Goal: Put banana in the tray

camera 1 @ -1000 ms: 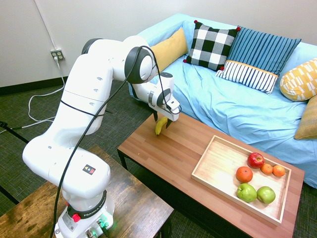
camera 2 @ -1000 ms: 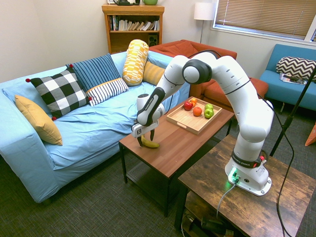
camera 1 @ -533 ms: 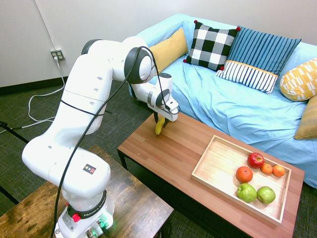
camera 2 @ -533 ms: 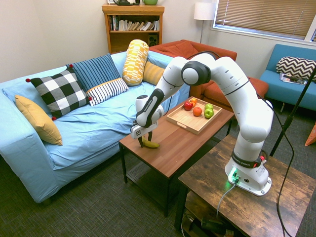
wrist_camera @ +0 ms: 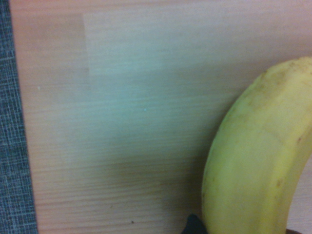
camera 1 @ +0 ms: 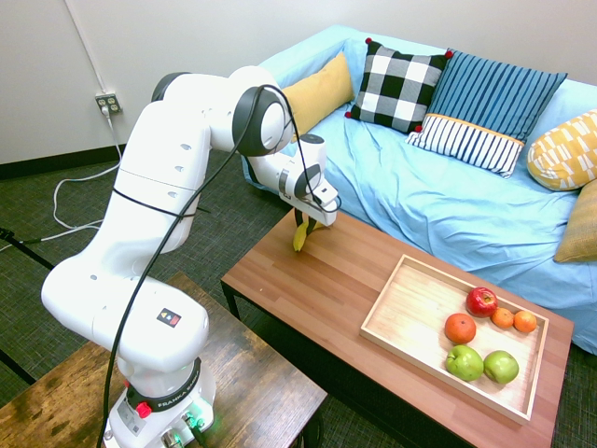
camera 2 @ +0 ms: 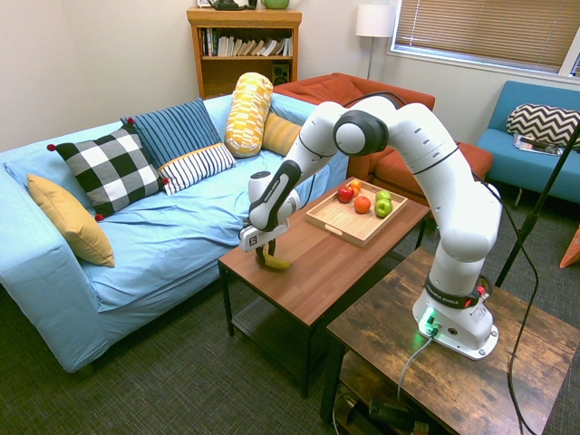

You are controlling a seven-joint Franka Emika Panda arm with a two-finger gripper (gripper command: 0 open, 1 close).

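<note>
The yellow banana (camera 1: 300,237) is at the near-left end of the reddish-brown table (camera 1: 317,289), close to the edge beside the sofa. My gripper (camera 1: 305,228) points down over it and is shut on the banana (camera 2: 275,264), with its fingers on either side of the fruit's upper part. The banana's lower end stays at the table top. Up close in the wrist view, the banana (wrist_camera: 253,161) curves over the wood. The light-wood tray (camera 1: 410,308) lies at the table's other end, well away from the gripper (camera 2: 267,252).
A red apple (camera 1: 481,301), oranges (camera 1: 460,328) and two green apples (camera 1: 465,362) fill the tray's far part. The blue sofa (camera 1: 438,201) with pillows runs along the table's far side. A dark wooden table (camera 1: 252,392) stands in front.
The fingers have closed from wide open onto the banana. The arm and the banana have hardly shifted.
</note>
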